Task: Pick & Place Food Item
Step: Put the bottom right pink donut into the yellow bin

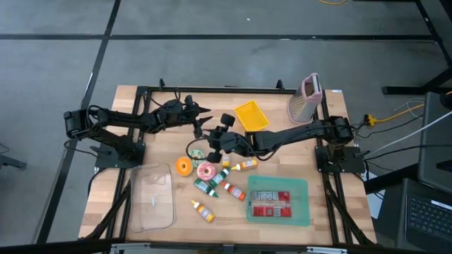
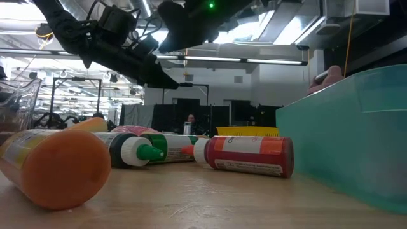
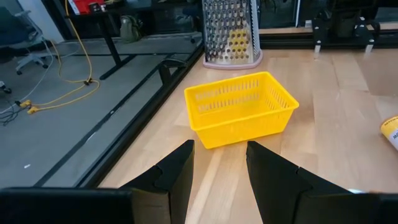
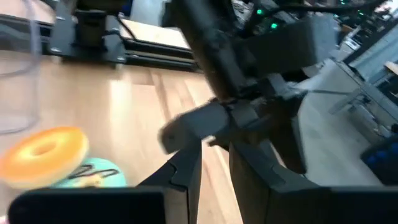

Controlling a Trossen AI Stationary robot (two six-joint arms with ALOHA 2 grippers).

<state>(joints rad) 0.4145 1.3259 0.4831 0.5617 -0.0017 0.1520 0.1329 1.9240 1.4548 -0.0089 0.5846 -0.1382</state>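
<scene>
Fingers first: the right fingers (image 1: 212, 140) hang over the middle of the desk (image 1: 328, 219), a little above the pile of small things. They are a little way apart and seem to be closed on a part of the other gripper. The right wrist view shows only a thin gap, with the other arm close up behind it. My guess is that they are held narrow like this because the other gripper keeps them from closing further.

Just below them in the high view lie the food toys. The orange donut (image 1: 183, 166) and the pink donut (image 1: 207, 170) sit side by side, flat on the wood. Neither one is being held or lifted. I cannot tell which one the arm wants, but both are close. Some little bottles (image 1: 235, 192) lie on their sides around the donuts, so the fingers must come down with care to miss them.

The left fingers (image 1: 203, 117) wait at the upper middle of the high view. They are partly open and empty. They point at the yellow basket (image 1: 252, 115), which stands open side up just to their right. I think the basket is where the food should go.

Farther out are a grater (image 1: 304, 100) at the upper right, a teal bin (image 1: 304, 185) at the lower right, and a clear tub (image 1: 152, 197) at the lower left.
</scene>
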